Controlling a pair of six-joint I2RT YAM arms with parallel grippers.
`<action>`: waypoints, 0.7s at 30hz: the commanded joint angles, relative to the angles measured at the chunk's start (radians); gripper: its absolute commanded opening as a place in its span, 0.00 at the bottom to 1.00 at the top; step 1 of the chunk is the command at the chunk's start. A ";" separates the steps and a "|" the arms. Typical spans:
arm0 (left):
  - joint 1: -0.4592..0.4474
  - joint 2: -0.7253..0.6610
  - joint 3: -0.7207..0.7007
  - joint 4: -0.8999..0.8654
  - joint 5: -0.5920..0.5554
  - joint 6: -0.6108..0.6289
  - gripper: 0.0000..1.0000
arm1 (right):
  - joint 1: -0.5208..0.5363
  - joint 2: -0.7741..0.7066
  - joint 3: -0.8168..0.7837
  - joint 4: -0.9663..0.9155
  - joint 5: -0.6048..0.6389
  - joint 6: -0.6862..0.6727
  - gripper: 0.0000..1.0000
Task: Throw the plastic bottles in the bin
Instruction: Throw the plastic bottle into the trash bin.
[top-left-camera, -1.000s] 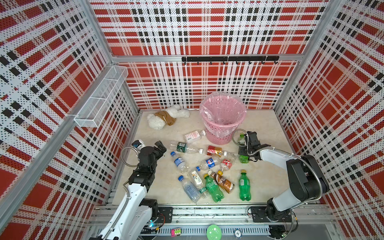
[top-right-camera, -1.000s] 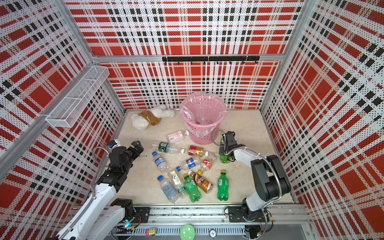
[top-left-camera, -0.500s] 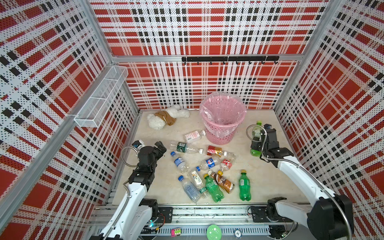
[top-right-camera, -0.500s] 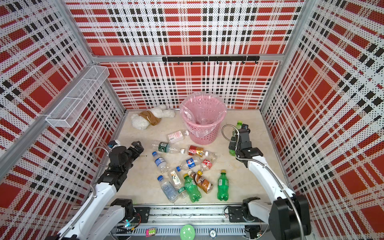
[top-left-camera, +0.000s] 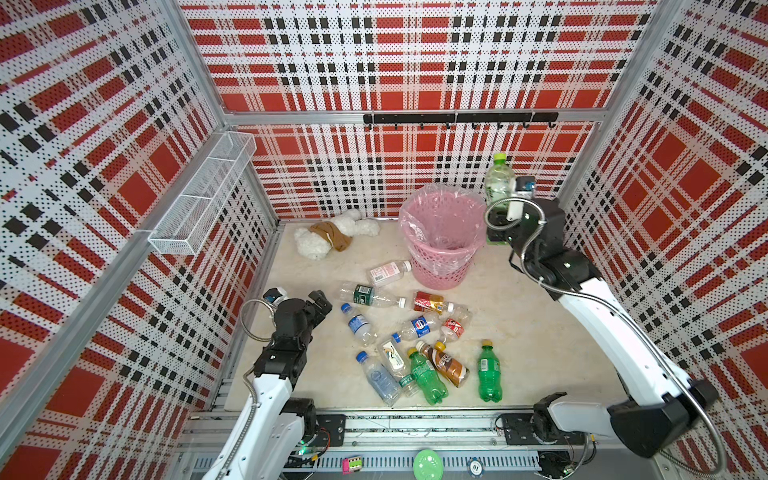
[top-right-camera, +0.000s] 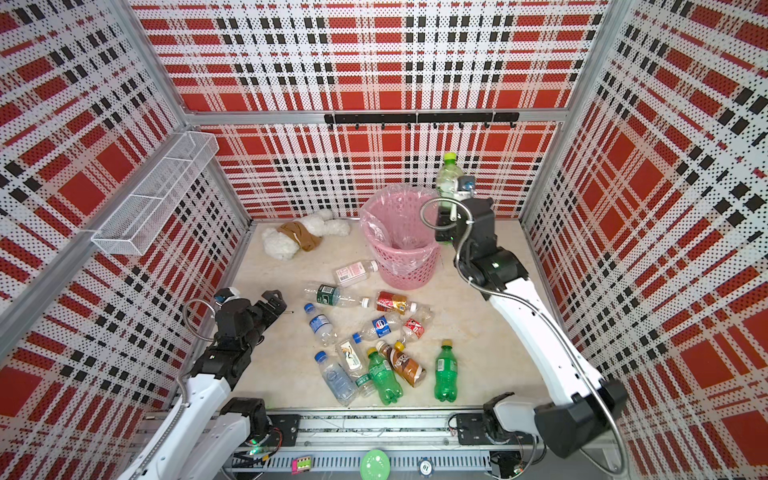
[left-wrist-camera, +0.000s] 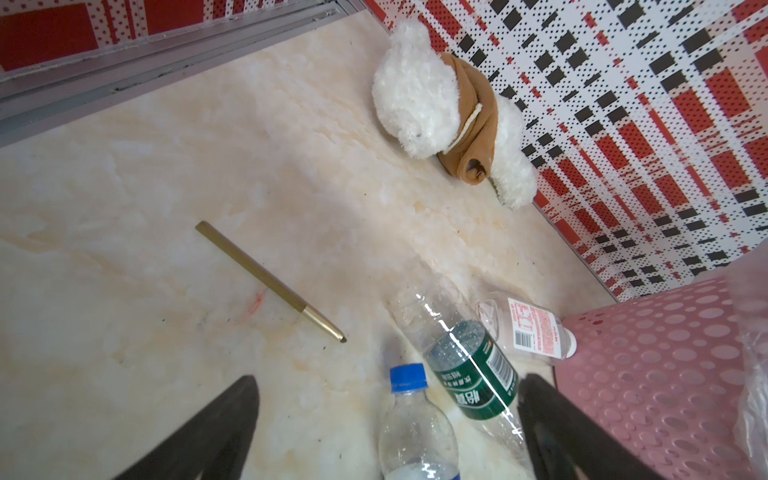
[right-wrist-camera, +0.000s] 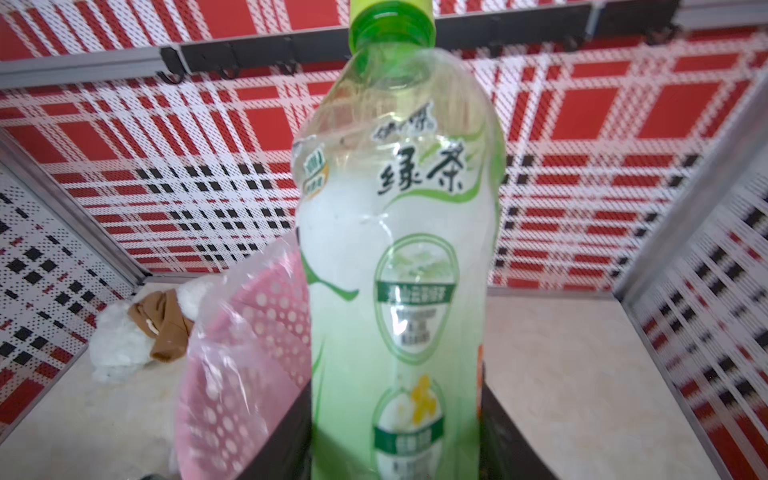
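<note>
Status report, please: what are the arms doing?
Right gripper shut on green-capped bottle, upright beside bin. Left gripper open, empty. Nothing blocking bin.

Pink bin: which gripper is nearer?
Right. The right gripper, jaws shut on a green tea bottle, is raised beside the pink bin; the left gripper is farther off, by a blue-capped bottle.

Bare floor (top-left-camera: 540, 332) right of the strewn bottles (top-left-camera: 489, 372); bin (top-left-camera: 440, 266) and plush toy (top-left-camera: 316, 245) along the back.

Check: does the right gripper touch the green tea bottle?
Touching. In the right wrist view the right gripper clamps the green tea bottle on both sides.
</note>
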 joint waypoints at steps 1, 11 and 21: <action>0.011 -0.045 -0.019 -0.041 0.019 -0.018 0.99 | 0.008 0.178 0.147 0.087 -0.032 -0.041 0.49; 0.019 -0.100 -0.037 -0.067 0.037 -0.023 0.99 | 0.050 0.494 0.451 0.012 -0.009 -0.108 0.50; 0.027 -0.042 -0.035 -0.024 0.061 -0.023 0.99 | 0.050 0.489 0.388 0.061 -0.027 -0.095 0.50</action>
